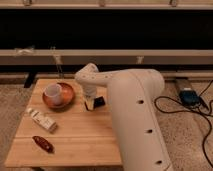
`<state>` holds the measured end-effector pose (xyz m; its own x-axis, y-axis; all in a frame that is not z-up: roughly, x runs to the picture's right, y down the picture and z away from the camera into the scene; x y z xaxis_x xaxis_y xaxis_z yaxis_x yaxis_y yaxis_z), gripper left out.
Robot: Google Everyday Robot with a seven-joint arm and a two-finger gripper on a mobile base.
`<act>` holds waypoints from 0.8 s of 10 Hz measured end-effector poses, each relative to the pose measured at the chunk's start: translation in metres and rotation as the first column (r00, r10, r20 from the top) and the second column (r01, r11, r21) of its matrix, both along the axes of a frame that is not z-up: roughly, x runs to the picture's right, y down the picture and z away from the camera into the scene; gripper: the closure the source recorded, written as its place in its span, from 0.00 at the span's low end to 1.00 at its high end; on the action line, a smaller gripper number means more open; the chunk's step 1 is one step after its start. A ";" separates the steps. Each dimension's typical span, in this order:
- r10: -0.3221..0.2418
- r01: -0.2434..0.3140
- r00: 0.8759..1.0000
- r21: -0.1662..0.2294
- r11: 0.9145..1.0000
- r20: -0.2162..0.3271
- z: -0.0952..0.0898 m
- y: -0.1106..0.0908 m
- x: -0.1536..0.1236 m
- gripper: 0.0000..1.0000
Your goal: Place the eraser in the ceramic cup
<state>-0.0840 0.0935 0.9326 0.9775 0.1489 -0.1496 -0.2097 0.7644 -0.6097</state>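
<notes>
The white ceramic cup [53, 92] stands upright inside a reddish-brown bowl [66, 100] at the table's back left. The black eraser [99, 102] shows just right of my gripper [90, 104], on the tabletop near the table's middle. The eraser is lying on the wood. The gripper hangs down from the white arm, a short way right of the bowl. The arm's big white body [137, 115] covers the table's right side.
A pale whitish block [41, 120] lies on the left of the wooden table [80, 137]. A dark red elongated object [43, 143] lies near the front left corner. Cables and a blue box [189, 95] are on the floor to the right.
</notes>
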 end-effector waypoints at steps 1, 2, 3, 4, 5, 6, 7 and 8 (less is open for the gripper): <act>-0.004 0.004 1.000 0.001 1.000 -0.002 -0.001 0.001 0.000 0.86; -0.007 0.007 1.000 0.007 1.000 -0.002 -0.001 0.000 -0.001 0.94; -0.011 0.011 1.000 0.018 1.000 -0.001 -0.003 -0.002 -0.002 0.99; -0.012 0.011 1.000 0.029 1.000 0.003 -0.006 -0.006 -0.006 1.00; -0.001 0.000 1.000 0.046 0.999 0.013 -0.014 -0.014 -0.010 1.00; 0.007 -0.008 1.000 0.064 0.998 0.015 -0.023 -0.026 -0.010 1.00; 0.018 -0.020 1.000 0.078 0.997 0.021 -0.033 -0.038 -0.013 1.00; 0.033 -0.036 0.999 0.087 0.996 0.033 -0.044 -0.050 -0.020 1.00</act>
